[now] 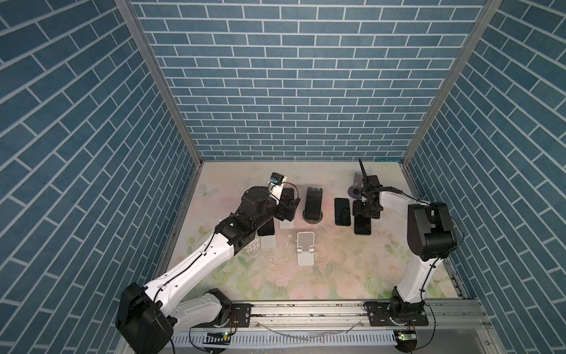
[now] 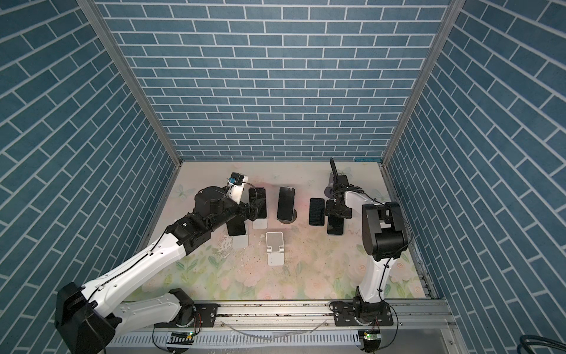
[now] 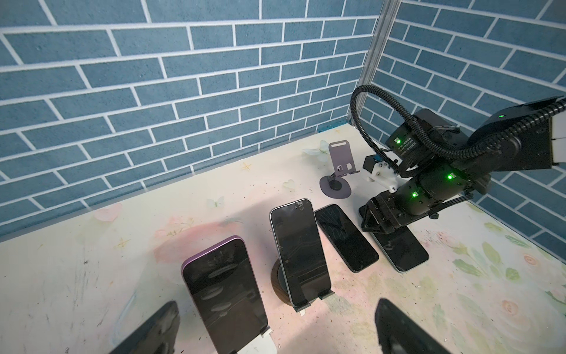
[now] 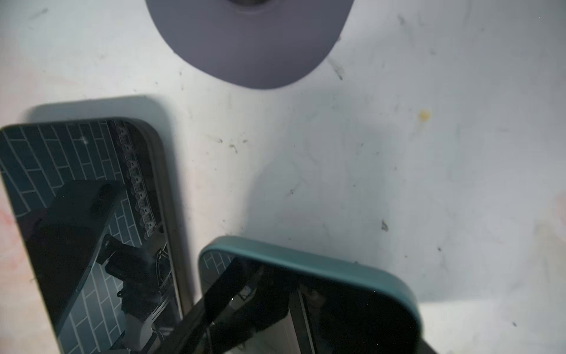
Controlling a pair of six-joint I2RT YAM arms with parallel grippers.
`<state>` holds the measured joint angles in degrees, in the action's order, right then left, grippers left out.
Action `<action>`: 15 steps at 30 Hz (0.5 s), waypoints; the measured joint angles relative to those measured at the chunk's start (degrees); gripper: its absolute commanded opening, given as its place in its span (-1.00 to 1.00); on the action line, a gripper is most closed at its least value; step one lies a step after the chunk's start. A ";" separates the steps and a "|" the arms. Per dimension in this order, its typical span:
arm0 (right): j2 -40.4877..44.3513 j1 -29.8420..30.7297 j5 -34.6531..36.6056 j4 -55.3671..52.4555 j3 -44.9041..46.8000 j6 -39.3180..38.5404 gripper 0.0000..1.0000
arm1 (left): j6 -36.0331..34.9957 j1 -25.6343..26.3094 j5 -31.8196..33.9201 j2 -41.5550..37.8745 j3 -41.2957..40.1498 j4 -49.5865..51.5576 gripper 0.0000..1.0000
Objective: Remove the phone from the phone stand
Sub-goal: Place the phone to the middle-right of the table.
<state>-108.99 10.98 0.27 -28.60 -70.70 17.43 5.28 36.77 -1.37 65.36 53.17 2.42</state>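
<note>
A purple phone (image 3: 223, 291) leans on a white stand (image 1: 286, 224). My left gripper (image 3: 275, 334) hangs just in front of it, open, and its dark fingers (image 3: 153, 331) hold nothing. Beside it, a second phone (image 3: 298, 251) rests on a dark round stand (image 3: 277, 282). A third phone (image 1: 266, 230) on a white stand lies partly hidden under my left arm. My right gripper (image 1: 366, 213) sits low over the far end of a teal-edged phone (image 4: 306, 260) lying flat. Its fingers are only partly hidden.
Another dark phone (image 1: 342, 211) lies flat next to the teal one. An empty purple-grey stand (image 3: 341, 159) stands at the back right, just behind my right gripper. An empty white stand (image 1: 305, 248) sits in the middle front. Blue brick walls close in three sides.
</note>
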 measured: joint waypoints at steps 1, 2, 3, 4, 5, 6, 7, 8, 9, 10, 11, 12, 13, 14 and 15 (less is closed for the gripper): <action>-0.09 -0.02 -0.11 0.04 -0.15 -0.02 -0.12 | -0.04 0.00 0.00 0.00 -0.15 -0.17 0.99; -0.20 -0.02 -0.17 0.11 -0.31 -0.24 -0.12 | -0.09 0.00 0.00 0.00 -0.22 -0.17 0.99; -0.33 -0.04 -0.28 0.15 -0.50 -0.46 -0.12 | -0.15 0.00 0.00 0.00 -0.33 -0.22 0.99; -0.55 -0.04 -0.46 0.17 -0.76 -0.83 -0.11 | -0.17 0.00 0.00 0.00 -0.42 -0.26 0.99; -0.68 -0.04 -0.57 0.31 -0.94 -0.96 -0.11 | -0.20 0.00 0.00 0.00 -0.50 -0.33 0.99; -0.81 -0.04 -0.70 0.44 -1.03 -1.05 -0.11 | -0.20 0.00 0.00 0.00 -0.57 -0.37 0.99; -0.98 -0.07 -0.79 0.44 -1.14 -1.27 -0.11 | -0.20 0.00 0.00 0.00 -0.59 -0.46 0.99; -1.07 -0.07 -0.87 0.42 -1.27 -1.33 -0.11 | -0.20 0.00 0.00 0.00 -0.61 -0.57 0.99; -1.18 -0.07 -1.05 0.44 -1.40 -1.40 -0.11 | -0.20 0.00 0.00 0.00 -0.61 -0.68 0.99; -1.40 -0.07 -1.16 0.37 -1.73 -1.42 -0.11 | -0.20 0.00 0.00 0.00 -0.61 -0.81 0.99; -1.62 -0.07 -1.20 0.42 -1.99 -1.42 -0.10 | -0.20 0.00 0.00 0.00 -0.61 -0.92 0.99; -1.79 -0.07 -1.25 0.52 -2.23 -1.42 -0.10 | -0.20 0.00 0.00 0.00 -0.61 -1.01 0.99; -1.92 -0.07 -1.33 0.59 -2.38 -1.42 -0.09 | -0.20 0.00 -0.02 -0.02 -0.63 -1.11 0.99; -2.05 -0.07 -1.33 0.55 -2.56 -1.42 -0.09 | -0.20 0.00 -0.02 -0.09 -0.85 -1.46 0.99; -2.14 -0.07 -1.33 0.59 -2.67 -1.42 -0.09 | -0.20 0.00 -0.04 -0.22 -1.20 -1.79 0.99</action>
<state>-111.13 10.92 -1.06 -28.01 -73.36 16.01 5.08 36.77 -1.41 65.14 51.96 0.62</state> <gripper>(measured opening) 0.707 0.996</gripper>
